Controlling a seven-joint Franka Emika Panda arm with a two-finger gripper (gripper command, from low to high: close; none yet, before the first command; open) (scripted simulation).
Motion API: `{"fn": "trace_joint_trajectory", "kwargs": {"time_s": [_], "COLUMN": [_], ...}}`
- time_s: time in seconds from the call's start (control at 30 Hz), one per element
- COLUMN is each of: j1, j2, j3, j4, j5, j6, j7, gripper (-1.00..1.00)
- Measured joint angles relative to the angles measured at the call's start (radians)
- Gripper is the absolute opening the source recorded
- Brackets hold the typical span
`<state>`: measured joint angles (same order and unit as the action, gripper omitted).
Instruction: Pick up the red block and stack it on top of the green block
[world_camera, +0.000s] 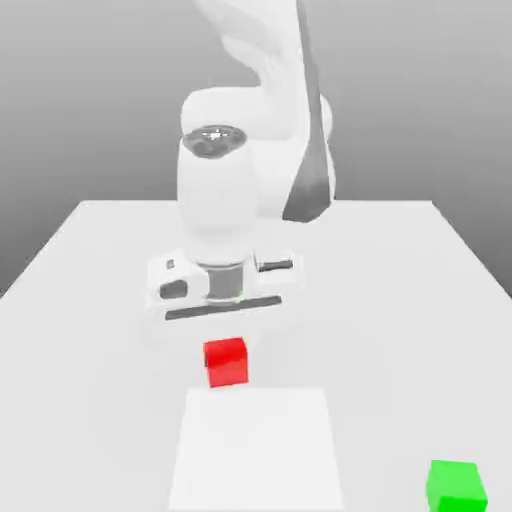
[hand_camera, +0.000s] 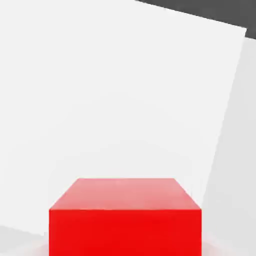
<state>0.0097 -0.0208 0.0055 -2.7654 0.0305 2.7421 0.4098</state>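
The jaws are clamping the red block (world_camera: 226, 361) above the desk (world_camera: 90, 330). The green block (world_camera: 456, 486) is sitting well apart.

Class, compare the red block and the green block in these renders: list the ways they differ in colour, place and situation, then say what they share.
Colour: the red block is bright red, the green block bright green. Place: the red block sits mid-table directly below the arm's hand, while the green block stands apart near the exterior view's lower right corner. Situation: the red block is close beneath the hand camera; the green block has nothing near it. Both are plain smooth cubes of similar size.
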Motion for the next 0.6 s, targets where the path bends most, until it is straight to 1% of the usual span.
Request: {"fn": "trace_joint_trajectory", "kwargs": {"time_s": [0.2, 0.43, 0.57, 0.6], "j1": [0.132, 0.257, 0.290, 0.295], "j2": [0.119, 0.262, 0.393, 0.415], "j3": [0.055, 0.133, 0.122, 0.117], "j4": [0.217, 0.467, 0.505, 0.507], "j5": [-0.011, -0.081, -0.122, -0.128], "j6": [-0.098, -0.207, -0.114, -0.094], "j7": [0.033, 0.113, 0.146, 0.150], "gripper": [-1.00, -1.00, -1.00, 1.00]}}
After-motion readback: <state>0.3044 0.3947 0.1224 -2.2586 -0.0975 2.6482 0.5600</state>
